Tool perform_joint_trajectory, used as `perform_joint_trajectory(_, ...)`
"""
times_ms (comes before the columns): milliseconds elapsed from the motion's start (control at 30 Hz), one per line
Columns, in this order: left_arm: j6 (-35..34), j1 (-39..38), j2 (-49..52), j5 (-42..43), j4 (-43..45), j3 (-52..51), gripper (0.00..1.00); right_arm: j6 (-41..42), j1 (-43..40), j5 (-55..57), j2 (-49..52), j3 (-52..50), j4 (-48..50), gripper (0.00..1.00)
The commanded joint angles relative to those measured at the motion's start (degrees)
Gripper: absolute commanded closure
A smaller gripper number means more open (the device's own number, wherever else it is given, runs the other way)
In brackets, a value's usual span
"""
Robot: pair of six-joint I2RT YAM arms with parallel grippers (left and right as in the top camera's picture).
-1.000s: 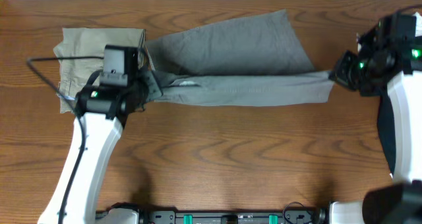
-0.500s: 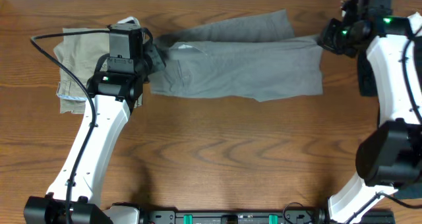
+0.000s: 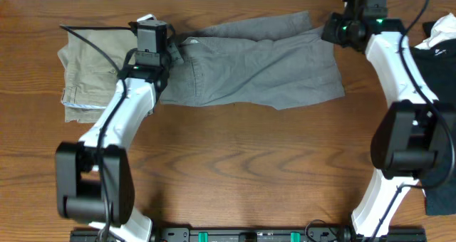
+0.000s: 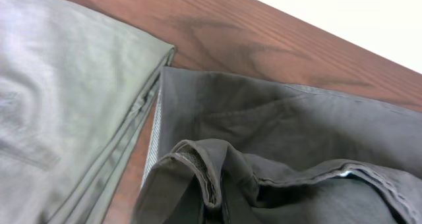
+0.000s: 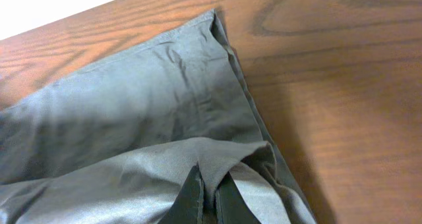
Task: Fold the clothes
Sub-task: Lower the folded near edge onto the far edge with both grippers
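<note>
1. Nearest the robot's base, the table is bare wood, and both arms reach across it toward the far side.
2. Next out lie the clothes, one mid-grey woven pair of trousers. They stretch left to right across the far half of the table. The near edge lies flat on the wood, and the cloth is wrinkled, with stitched pocket seams showing toward the left end.
3. The top layer appears doubled toward the far edge, so I judge a lengthwise fold is under way. Gripping both ends at once would keep the cloth taut and its edges level.
4. At the waistband end, the left gripper is closed tight. Its wrist view does not show its fingers, but the waistband rises in a bunched ridge right under the camera, so it seems to pinch that band.
5. At the leg end, the right gripper is narrow, nipping a fold of grey cloth that tents up to it.
6. Khaki trousers lie just beside the waistband. A black garment sits well apart at the right edge.
</note>
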Motion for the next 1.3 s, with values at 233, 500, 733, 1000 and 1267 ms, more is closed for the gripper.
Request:
perform_joint_trajectory(233,1.01,0.31,11.78,-1.36,8.94,1.6,0.94,-1.38,1.16,3.32,11.32,1.05,9.4,0.77)
perform_joint_trajectory(500,9.05,0.31,9.79,-1.31,15.3,1.73,0.67,-3.58,1.09,3.02,15.21,1.07,21.57,0.39)
perform_joint_trajectory(733,10.38,0.31,-1.18,-1.29,19.26,1.77,0.61,-3.72,0.92,0.09,11.45,1.07,32.87,0.2)
perform_joint_trajectory(1000,10.4,0.28,-10.64,4.22,-1.03,1.77,0.75,-11.43,0.74,-7.78,6.38,1.11,29.68,0.28)
perform_joint_trajectory(1267,10.38,0.28,-9.75,12.13,-15.78,1.75,0.94,-15.3,2.14,-13.29,2.78,1.11,8.41,0.75)
